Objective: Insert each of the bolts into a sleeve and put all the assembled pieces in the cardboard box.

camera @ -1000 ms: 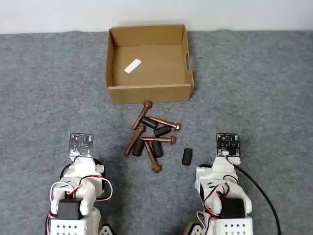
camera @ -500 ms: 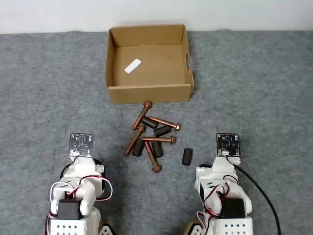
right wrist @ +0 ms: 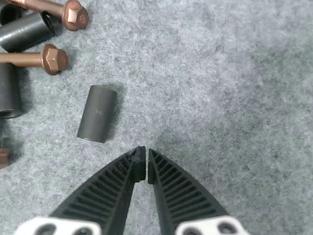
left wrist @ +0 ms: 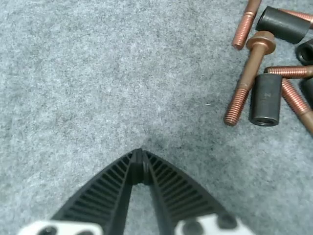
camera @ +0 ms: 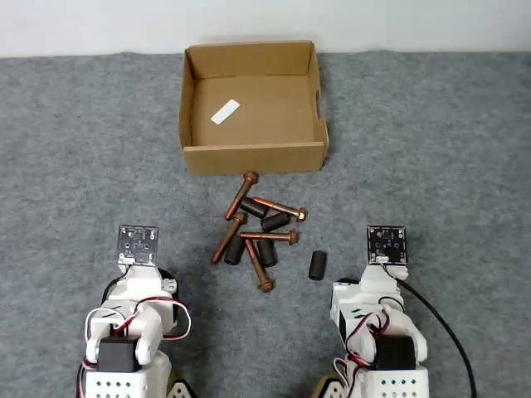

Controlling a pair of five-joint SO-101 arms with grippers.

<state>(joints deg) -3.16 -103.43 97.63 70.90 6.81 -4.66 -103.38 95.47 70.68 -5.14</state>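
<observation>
Several copper bolts [camera: 241, 196] and black sleeves [camera: 275, 221] lie in a loose pile on the grey carpet, just in front of the cardboard box [camera: 253, 156]. One sleeve [camera: 318, 264] lies apart, to the right of the pile. The same lone sleeve [right wrist: 98, 113] lies close ahead of my right gripper [right wrist: 143, 164], which is shut and holds nothing. My left gripper [left wrist: 142, 164] is shut and holds nothing, with a bolt [left wrist: 249, 77] and a sleeve [left wrist: 265, 99] off to its side. Both arms [camera: 137, 315] [camera: 377, 319] rest near the table's front edge.
The box holds a small white label [camera: 225, 111] on its floor and has a handle slot [camera: 317, 102] in its right wall. A black cable [camera: 444, 323] runs from the right arm. Open carpet spreads to the left and right of the pile.
</observation>
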